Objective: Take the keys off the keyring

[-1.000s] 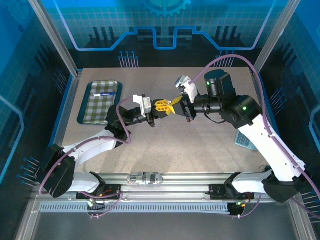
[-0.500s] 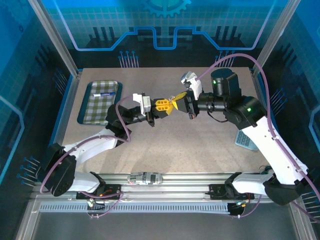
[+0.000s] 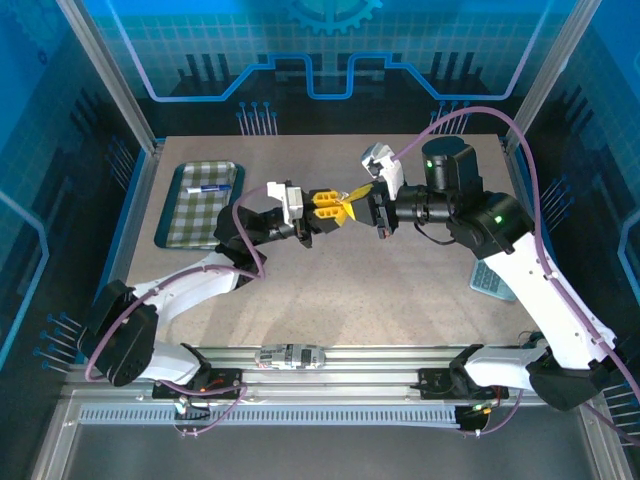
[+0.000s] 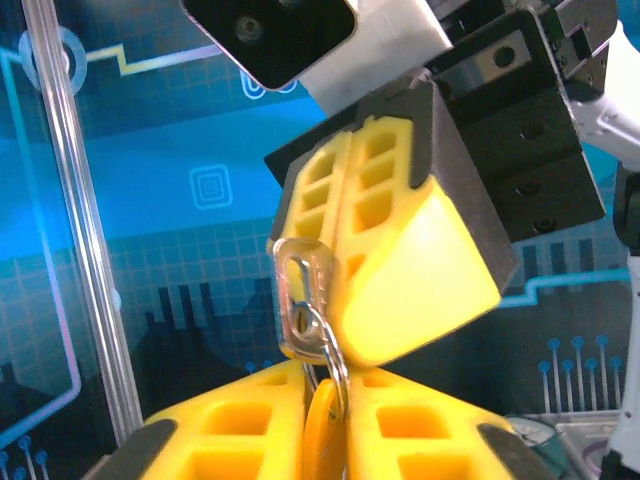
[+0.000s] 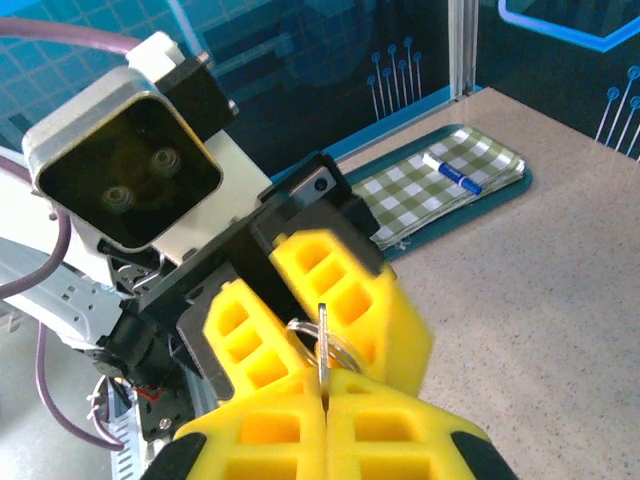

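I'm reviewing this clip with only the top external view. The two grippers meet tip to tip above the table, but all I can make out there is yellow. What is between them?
Observer: In the left wrist view, the left gripper is shut on the yellow-orange keyring tag.
Operator: And the other one?
Observer: The right wrist view shows the right gripper shut on a thin metal piece seen edge-on, seemingly the key.
Operator: Are the two pieces apart yet?
Observer: No. In the left wrist view, a small silver ring links the key and the tag.
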